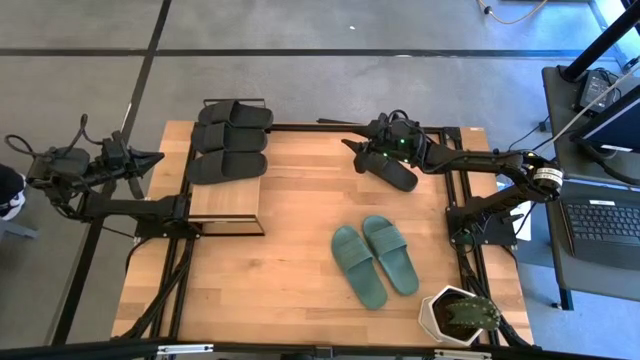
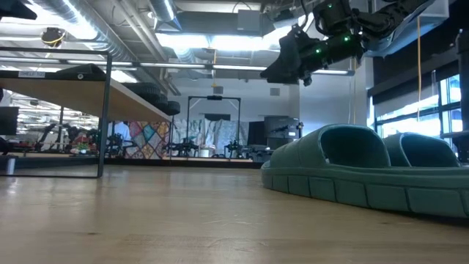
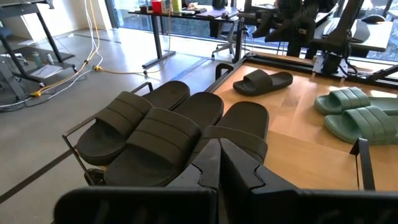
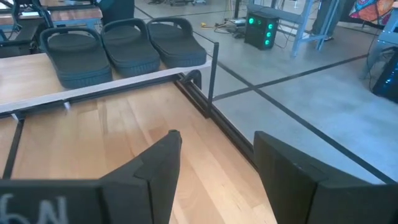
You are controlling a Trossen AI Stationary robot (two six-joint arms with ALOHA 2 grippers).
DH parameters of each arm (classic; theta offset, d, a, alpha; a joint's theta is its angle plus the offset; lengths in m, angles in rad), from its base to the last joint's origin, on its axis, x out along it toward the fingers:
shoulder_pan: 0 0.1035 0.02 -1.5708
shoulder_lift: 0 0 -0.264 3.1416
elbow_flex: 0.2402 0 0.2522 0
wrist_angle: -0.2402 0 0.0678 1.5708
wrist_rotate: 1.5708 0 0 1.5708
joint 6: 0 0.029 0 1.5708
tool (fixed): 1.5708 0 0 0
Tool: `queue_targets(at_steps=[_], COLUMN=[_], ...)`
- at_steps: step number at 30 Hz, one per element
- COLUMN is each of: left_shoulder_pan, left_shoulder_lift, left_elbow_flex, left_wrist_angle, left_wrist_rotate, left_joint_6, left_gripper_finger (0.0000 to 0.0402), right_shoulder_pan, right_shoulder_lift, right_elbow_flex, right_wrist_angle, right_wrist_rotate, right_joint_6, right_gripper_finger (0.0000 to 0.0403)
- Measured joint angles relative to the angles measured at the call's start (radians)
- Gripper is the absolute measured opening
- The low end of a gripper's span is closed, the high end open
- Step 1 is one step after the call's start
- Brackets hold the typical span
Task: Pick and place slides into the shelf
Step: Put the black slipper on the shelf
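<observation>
Now right tool open above black slide; left tool closed, off table edge.

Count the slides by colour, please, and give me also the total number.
Black slides: 4, of which three lie on the shelf at and, and one lies on the table near the right gripper.
Teal-green slides: 2, side by side on the table, at and.
Total: 6 slides.

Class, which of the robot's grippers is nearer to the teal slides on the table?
Right. The right gripper hovers just beyond the teal slides, above a black slide; the left gripper waits off the table's left edge.
</observation>
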Motion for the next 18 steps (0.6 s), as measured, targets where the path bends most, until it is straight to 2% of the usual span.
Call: queue_targets(at_steps=[12, 18], left_shoulder_pan=[0.0, 0.0], left_shoulder_lift=[0.0, 0.0], left_elbow_flex=[0.0, 0.0], left_wrist_angle=[0.0, 0.0], left_wrist_rotate=[0.0, 0.0], left_joint_6=[-0.022, -0.021], left_gripper_finger=[0.0, 0.0], right_shoulder_pan=[0.004, 0.004], right_shoulder_lift=[0.0, 0.0], right_elbow_flex=[0.0, 0.0], right_wrist_angle=[0.007, 0.008], right_wrist_rotate=[-0.008, -0.009], right_joint_6=[0.009, 0.048], right_gripper_finger=[0.0204, 0.0249])
